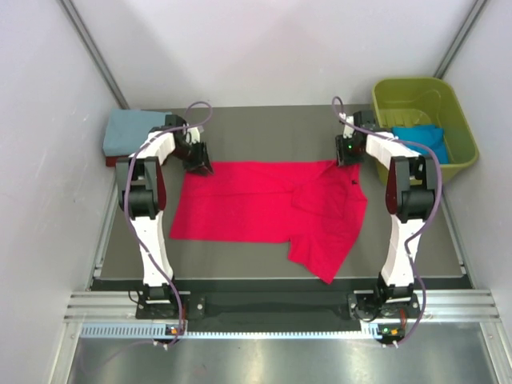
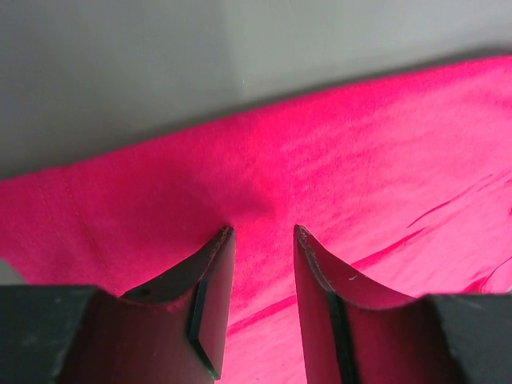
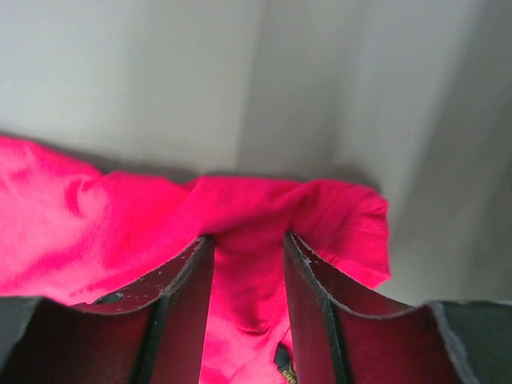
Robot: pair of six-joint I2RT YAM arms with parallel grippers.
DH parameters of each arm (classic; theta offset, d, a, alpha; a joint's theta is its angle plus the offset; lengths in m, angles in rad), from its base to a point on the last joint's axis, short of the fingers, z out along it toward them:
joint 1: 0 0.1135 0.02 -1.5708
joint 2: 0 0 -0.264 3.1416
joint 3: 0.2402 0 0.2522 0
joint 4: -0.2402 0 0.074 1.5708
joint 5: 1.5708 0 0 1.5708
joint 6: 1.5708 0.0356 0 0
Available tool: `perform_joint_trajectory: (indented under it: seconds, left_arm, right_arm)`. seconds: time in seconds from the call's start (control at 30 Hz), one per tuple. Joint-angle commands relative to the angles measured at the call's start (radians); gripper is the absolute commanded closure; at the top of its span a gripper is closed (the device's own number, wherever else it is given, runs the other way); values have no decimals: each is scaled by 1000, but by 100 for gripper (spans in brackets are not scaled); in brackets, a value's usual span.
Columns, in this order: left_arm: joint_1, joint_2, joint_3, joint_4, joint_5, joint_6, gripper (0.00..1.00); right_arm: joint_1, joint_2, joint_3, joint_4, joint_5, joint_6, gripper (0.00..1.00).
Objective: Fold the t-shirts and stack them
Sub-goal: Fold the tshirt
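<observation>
The bright red t-shirt (image 1: 256,210) lies spread across the middle of the table, its right part folded over and rumpled. My left gripper (image 1: 199,166) sits on its far left corner. In the left wrist view this gripper (image 2: 262,230) is open, with both tips resting on the flat red cloth (image 2: 368,144). My right gripper (image 1: 346,154) is at the shirt's far right corner. In the right wrist view it (image 3: 248,237) is open too, and a raised fold of red cloth (image 3: 250,272) lies between its fingers. A folded blue-grey t-shirt (image 1: 132,130) lies on a dark red one (image 1: 111,161) at the back left.
An olive-green tub (image 1: 448,108) stands at the back right with a bright blue t-shirt (image 1: 418,138) inside. White walls close in the table on both sides and behind. The shirt's lower right flap (image 1: 320,256) reaches close to the table's near edge.
</observation>
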Motion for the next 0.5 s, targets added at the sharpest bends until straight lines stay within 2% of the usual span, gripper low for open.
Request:
perform_joint_trajectory:
  seconds: [0.0,0.3,0.47]
  left_arm:
    - [3,53,29,24,-60,0,59]
    - [3,130,119,33,-122,-22,58]
    - [3,177,187,41,-169,-28,57]
  right_arm:
    - [-31,29,77,13,43,27,59]
    - [-63,181,314,-12,27,31,58]
    - [-62,239,380,-6,9,47,58]
